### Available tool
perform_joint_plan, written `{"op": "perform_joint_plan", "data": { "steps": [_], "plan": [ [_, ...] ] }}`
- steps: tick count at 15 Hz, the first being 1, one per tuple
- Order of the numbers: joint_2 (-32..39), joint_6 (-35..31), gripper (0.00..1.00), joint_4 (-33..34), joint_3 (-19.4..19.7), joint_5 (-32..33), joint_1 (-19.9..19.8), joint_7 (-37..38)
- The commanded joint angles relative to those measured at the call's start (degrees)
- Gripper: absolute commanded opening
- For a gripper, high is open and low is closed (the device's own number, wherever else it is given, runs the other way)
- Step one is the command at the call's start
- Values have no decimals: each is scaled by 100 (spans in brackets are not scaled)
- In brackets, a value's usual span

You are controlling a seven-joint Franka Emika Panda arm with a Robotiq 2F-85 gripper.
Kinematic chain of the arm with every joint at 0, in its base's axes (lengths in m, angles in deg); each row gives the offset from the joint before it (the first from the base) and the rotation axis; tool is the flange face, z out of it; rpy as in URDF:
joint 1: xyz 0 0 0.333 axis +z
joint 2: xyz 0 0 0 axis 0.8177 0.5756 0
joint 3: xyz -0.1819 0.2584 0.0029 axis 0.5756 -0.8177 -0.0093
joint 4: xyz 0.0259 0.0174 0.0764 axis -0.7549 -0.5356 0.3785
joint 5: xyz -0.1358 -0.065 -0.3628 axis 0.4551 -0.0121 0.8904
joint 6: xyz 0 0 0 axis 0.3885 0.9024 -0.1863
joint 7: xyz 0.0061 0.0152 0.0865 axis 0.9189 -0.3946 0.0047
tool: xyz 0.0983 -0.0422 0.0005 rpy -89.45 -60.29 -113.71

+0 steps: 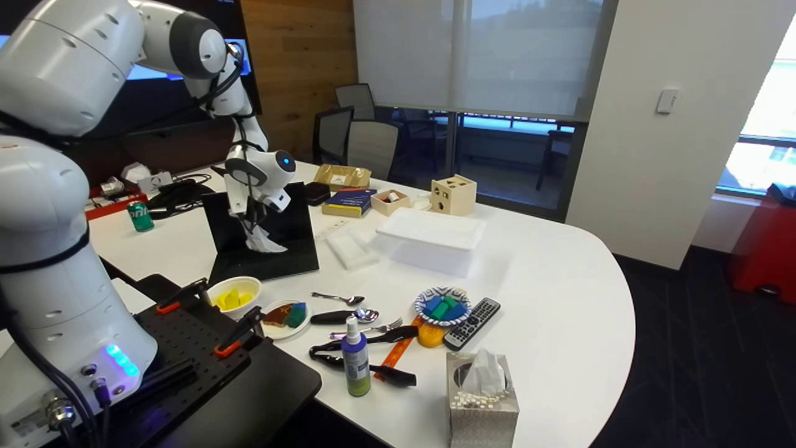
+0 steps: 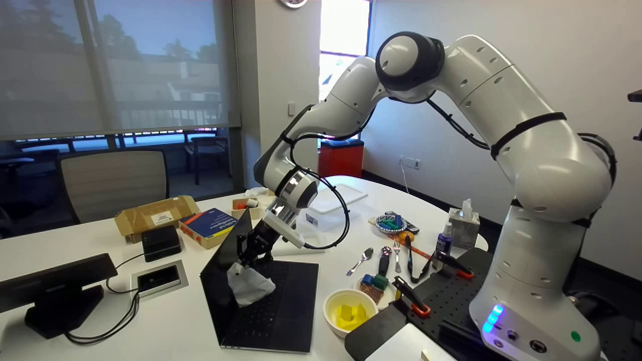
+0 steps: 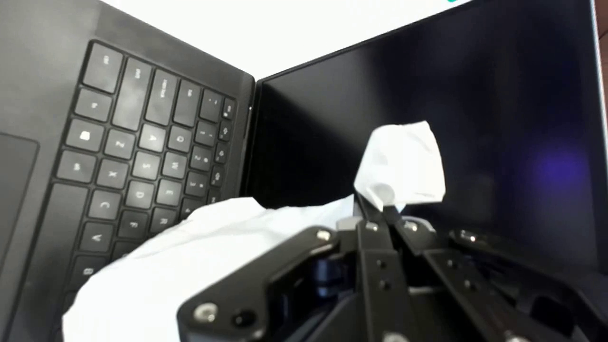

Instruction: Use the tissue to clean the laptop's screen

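1. The hand [image 3: 378,213] is clamped on the white tissue [image 3: 199,266]; its two fingers [image 3: 377,273] pinch it at their ends.
2. A small corner of the tissue stands out past the fingers, and the larger part hangs down at the keyboard [image 3: 152,152], where it hides some of the keys in the wrist view.
3. The laptop [image 2: 288,311] stands unfolded on the counter [image 1: 553,274], and its screen [image 3: 475,95] is dark.
4. The tissue is in front of the lower part of this screen; whether the two touch, I cannot tell.
5. In both exterior views the arm [image 2: 346,108] reaches to the laptop, with the hand pointing downward at a slant.
6. Just beside the laptop is a white bowl [image 2: 333,307], in which yellow pieces [image 2: 351,315] lie.
7. Near the edge of the counter a spray bottle [image 1: 356,367] stands upright, and a tissue box [image 1: 482,426] has one sheet [image 1: 485,374] coming out from its top.
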Motion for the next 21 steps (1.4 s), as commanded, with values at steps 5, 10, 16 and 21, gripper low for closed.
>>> {"op": "perform_joint_plan", "data": {
  "steps": [5,10,16,21],
  "plan": [
    [-412,-903,0,-466,-495,-2304,-2,-2433],
    [-782,-1466,0,-471,-380,-4890,-122,-4497],
    [-763,-1527,0,-180,302,-6350,-36,-5455],
    [-498,-1604,0,-35,349,-6002,-38,-5104]
  ]
}}
